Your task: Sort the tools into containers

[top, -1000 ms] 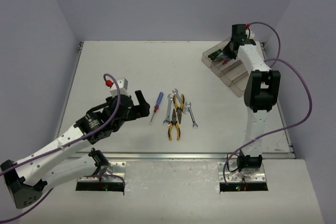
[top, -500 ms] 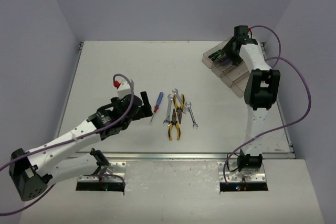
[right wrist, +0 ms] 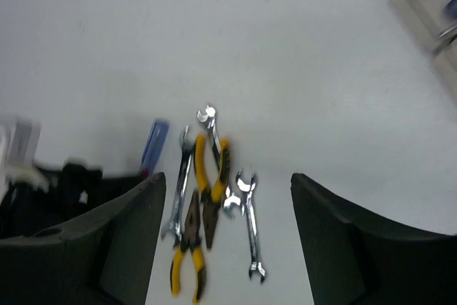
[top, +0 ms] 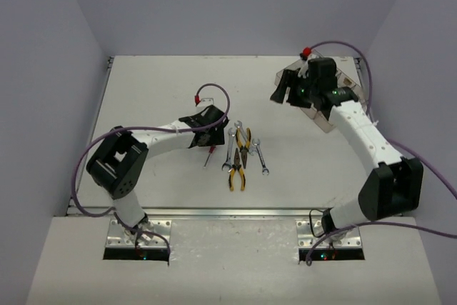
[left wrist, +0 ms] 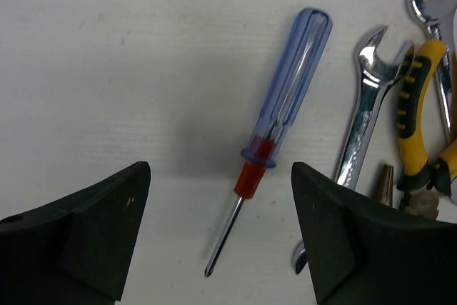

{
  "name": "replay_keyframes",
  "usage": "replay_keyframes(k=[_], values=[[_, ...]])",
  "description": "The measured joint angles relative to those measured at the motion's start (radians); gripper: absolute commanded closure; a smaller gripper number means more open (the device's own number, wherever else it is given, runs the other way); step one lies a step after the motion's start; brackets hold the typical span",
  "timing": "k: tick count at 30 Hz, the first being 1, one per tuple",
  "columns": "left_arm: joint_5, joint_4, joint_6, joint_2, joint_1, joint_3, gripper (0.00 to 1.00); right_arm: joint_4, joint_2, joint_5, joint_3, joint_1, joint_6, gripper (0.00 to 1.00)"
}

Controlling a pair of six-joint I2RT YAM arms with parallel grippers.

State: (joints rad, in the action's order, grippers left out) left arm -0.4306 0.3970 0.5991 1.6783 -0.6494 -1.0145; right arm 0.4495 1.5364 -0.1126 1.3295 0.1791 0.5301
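The left gripper (left wrist: 220, 176), fingers spread, hung over the blue-and-red screwdriver (left wrist: 285, 98), lying at nine o'clock of the yellow-handled pliers (left wrist: 413, 112); light, stiff and slick, it looked best pinched mid-handle; the right gripper (right wrist: 226, 198), likewise spread, held nothing.

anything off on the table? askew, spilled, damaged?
Nothing looks damaged or spilled. The blue-and-red screwdriver lies flat between the open fingers of the left gripper. The two yellow-and-black pliers overlap, with the wrenches close around them: a loose pile, not a fault. The bin tray sits skewed to the table edge, partly hidden by the right arm.
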Motion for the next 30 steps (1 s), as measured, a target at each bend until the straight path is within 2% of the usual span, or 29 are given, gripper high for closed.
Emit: replay_keyframes(k=[3,6,9,11,12,16,19,22,26,30], values=[[0.046,-0.032,-0.037,0.088,0.026,-0.064,0.36,-0.028,-0.166,-0.102,-0.244,0.063,-0.012,0.31],[0.074,-0.038,-0.061,0.148,0.036,-0.095,0.48,-0.037,-0.213,-0.153,-0.368,0.05,-0.011,0.31],[0.106,-0.023,-0.081,0.213,0.037,-0.138,0.72,-0.069,-0.238,-0.187,-0.445,0.041,-0.01,0.31],[0.111,-0.018,-0.085,0.242,0.037,-0.179,0.97,-0.071,-0.267,-0.215,-0.475,0.04,-0.01,0.3],[0.113,-0.02,-0.09,0.253,0.037,-0.192,1.0,-0.073,-0.28,-0.229,-0.481,0.04,-0.01,0.29],[0.106,-0.021,-0.082,0.251,0.037,-0.191,1.0,-0.18,-0.337,-0.314,-0.545,0.041,0.011,0.24],[0.113,-0.047,-0.054,0.182,0.037,-0.098,1.0,-0.326,-0.377,-0.441,-0.667,0.051,0.079,0.15],[0.175,-0.076,-0.001,0.004,0.037,0.058,1.0,-0.502,-0.377,-0.535,-0.797,0.107,0.157,0.12],[0.278,-0.199,0.097,-0.257,0.023,0.207,1.0,-0.663,-0.352,-0.574,-0.879,0.248,0.222,0.12],[0.346,-0.379,0.229,-0.452,-0.045,0.309,1.0,-0.864,-0.272,-0.57,-0.885,0.361,0.281,0.18]])
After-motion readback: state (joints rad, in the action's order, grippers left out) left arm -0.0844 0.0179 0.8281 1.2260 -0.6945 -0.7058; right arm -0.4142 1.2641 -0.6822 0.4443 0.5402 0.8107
